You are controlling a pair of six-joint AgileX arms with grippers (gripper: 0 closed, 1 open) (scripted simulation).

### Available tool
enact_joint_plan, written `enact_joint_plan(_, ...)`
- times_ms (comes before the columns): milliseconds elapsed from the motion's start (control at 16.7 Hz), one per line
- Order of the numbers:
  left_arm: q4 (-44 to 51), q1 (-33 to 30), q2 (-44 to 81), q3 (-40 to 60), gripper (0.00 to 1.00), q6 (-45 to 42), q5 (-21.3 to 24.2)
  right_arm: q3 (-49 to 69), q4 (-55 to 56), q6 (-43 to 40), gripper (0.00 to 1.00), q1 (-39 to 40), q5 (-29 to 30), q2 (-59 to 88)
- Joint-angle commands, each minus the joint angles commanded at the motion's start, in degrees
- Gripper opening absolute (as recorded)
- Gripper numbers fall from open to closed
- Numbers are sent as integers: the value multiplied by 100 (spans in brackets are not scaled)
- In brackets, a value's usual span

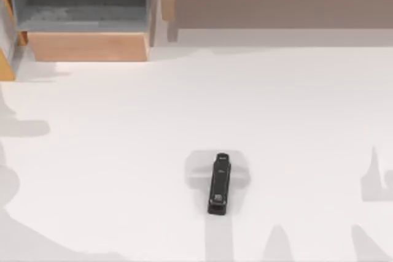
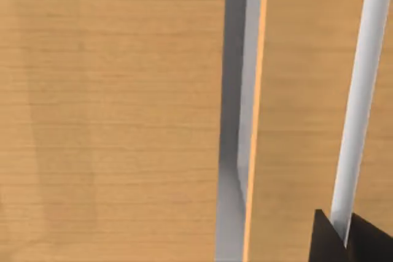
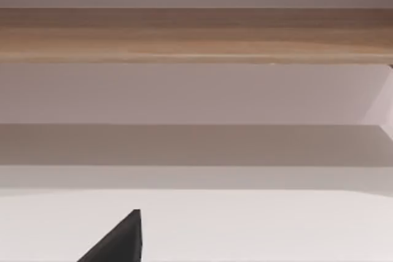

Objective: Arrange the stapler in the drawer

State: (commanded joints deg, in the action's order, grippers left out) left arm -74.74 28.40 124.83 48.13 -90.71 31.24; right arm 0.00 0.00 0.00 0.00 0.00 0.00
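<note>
A: Stapler (image 1: pixel 219 183) lies flat on the white table (image 1: pixel 110 151), near the front edge, slightly right of centre, long axis running front to back.

B: Drawer (image 1: pixel 86 13)?

A: Open at back left, well apart from it, top cut off.

B: Grippers?

A: 2 dark tips in the left wrist view, just 1 in the right; can't tell spread or closed. Left wrist faces tan wood, right faces the long wooden unit (image 1: pixel 276 4).

The drawer (image 1: pixel 86 10) runs off the top view's upper edge; the stapler's (image 1: pixel 219 183) pale marks are too small to read.
</note>
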Motion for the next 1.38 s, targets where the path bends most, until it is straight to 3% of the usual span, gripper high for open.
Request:
enact_joint_plan(240, -397, 278, -306, -732, 0, -16, 270, 0, 0, 0, 100, 0, 0, 0)
enact_joint_plan(600, -461, 310, -339, -821, 0, -28, 312, 0, 0, 0, 100, 0, 0, 0)
enact_joint_plan(1080, -1113, 946, -785, -1910, 0, -73, 958, 0, 0, 0, 100, 0, 0, 0)
enact_joint_plan(1380, -1165, 1033, -821, -2041, 0, -69, 1017, 0, 0, 0, 100, 0, 0, 0)
